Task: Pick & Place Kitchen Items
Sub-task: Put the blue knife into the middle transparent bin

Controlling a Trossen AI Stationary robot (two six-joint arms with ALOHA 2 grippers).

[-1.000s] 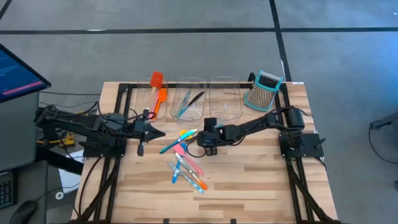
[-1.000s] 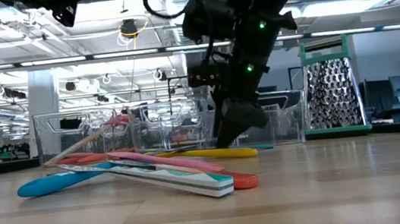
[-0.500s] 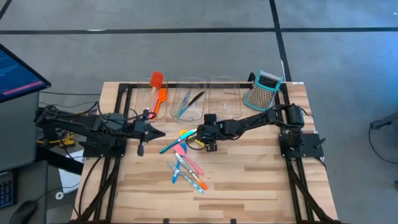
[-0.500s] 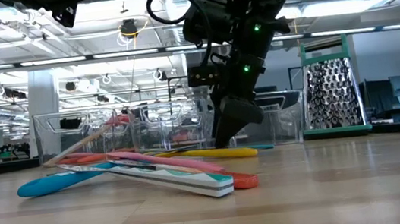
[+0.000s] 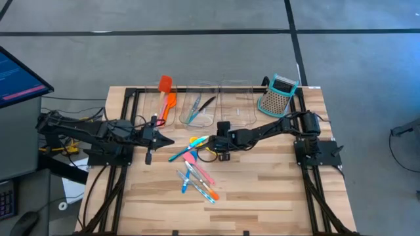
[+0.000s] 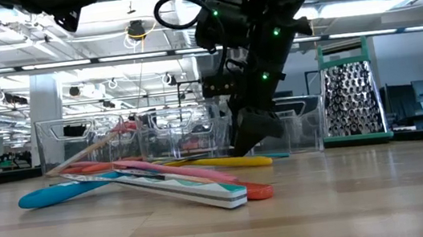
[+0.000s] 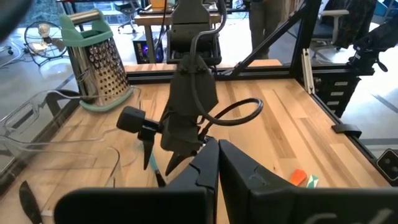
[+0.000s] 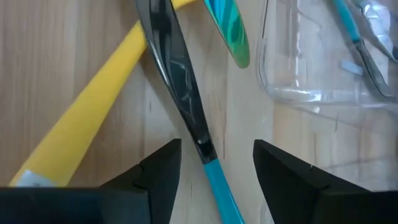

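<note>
My right gripper (image 8: 216,149) is open and points steeply down over the middle of the table (image 5: 262,177). Its fingers stand on either side of a slim utensil with a black blade and a teal handle (image 8: 198,140), which lies flat on the wood. Beside that utensil lie a yellow spoon (image 8: 87,112) and a teal knife (image 8: 227,28). More utensils, pink, blue and orange, lie in a loose heap (image 5: 195,174) nearer the front. In the low view the right gripper (image 6: 247,134) hangs just above the boards. My left gripper (image 5: 154,139) is shut and waits at the left, holding nothing.
Three clear bins (image 5: 200,108) stand in a row at the back; the left one holds orange and red spatulas (image 5: 167,98), the middle one a few slim pieces. One bin's edge (image 8: 323,68) lies close to my right fingers. A teal-and-grey grater (image 5: 278,94) stands back right.
</note>
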